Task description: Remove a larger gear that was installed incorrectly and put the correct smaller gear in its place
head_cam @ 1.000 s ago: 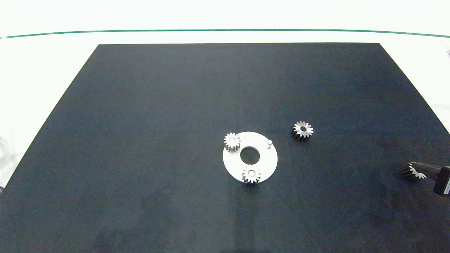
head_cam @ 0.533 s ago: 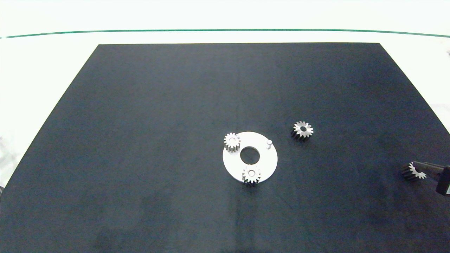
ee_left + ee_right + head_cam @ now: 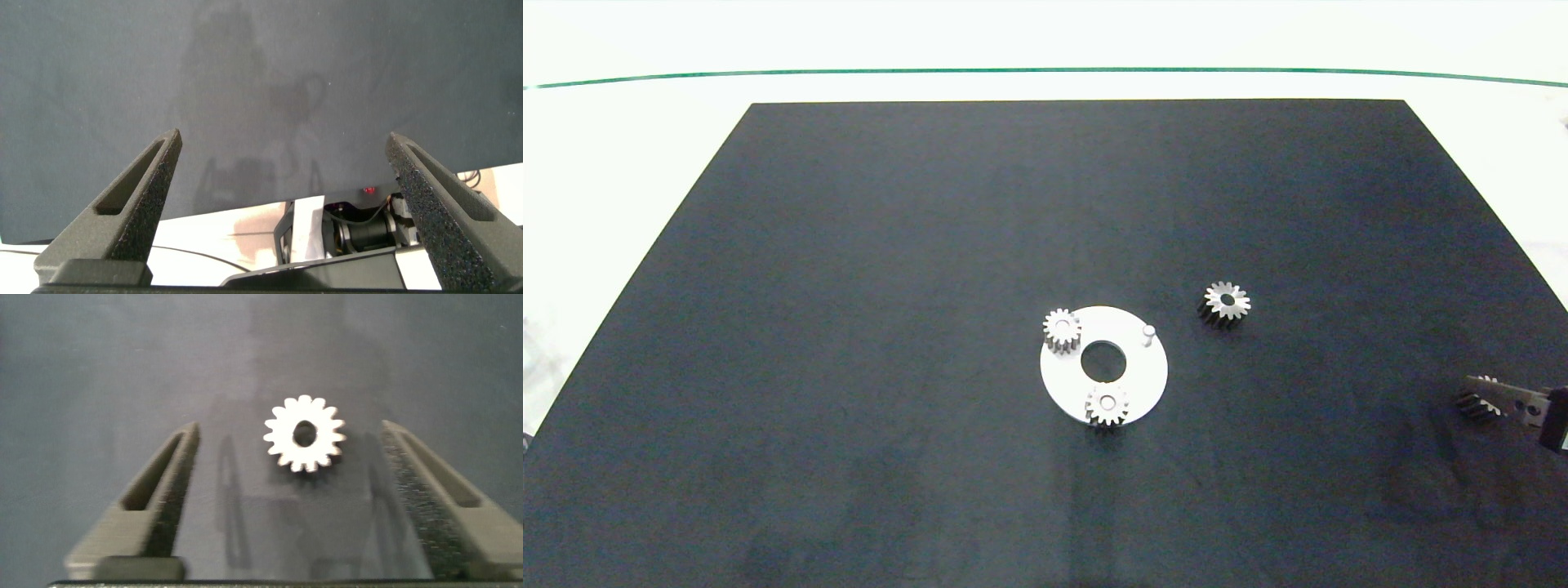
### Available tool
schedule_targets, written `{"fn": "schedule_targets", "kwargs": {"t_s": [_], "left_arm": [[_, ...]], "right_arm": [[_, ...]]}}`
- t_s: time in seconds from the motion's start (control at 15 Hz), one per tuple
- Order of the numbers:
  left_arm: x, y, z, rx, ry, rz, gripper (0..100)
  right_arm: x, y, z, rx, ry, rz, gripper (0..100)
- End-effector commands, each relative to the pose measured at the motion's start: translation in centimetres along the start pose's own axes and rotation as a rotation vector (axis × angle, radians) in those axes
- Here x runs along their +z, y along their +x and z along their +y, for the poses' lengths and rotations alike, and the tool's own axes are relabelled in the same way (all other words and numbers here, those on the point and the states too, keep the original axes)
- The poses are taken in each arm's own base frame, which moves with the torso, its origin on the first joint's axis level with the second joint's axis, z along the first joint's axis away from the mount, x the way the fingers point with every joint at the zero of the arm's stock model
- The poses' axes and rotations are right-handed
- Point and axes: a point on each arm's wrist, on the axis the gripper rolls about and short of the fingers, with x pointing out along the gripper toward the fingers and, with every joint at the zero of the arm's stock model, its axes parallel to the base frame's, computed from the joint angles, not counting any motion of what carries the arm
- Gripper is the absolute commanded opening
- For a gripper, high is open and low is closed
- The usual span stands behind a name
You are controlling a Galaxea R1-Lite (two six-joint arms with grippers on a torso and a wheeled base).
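No readable text, label, brand, number or sign anywhere in the three views.
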Motion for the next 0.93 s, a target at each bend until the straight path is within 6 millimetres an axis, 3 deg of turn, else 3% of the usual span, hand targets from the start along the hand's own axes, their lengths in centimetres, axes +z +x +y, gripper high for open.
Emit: {"fn": "schedule_targets", "kwargs": {"t_s": [0.07,0.93], "left_arm": [[-0.1,0.0,0.0,0.0,0.0,0.003,100],[-0.3,0.1,0.0,0.0,0.0,0.008,100]], "right_arm": [[-0.4,0.8,-0.6,-0.012,0.016,0.031,100],[-1.2,2.6,-1.3,-0.009,0.03,0.065,99]]}}
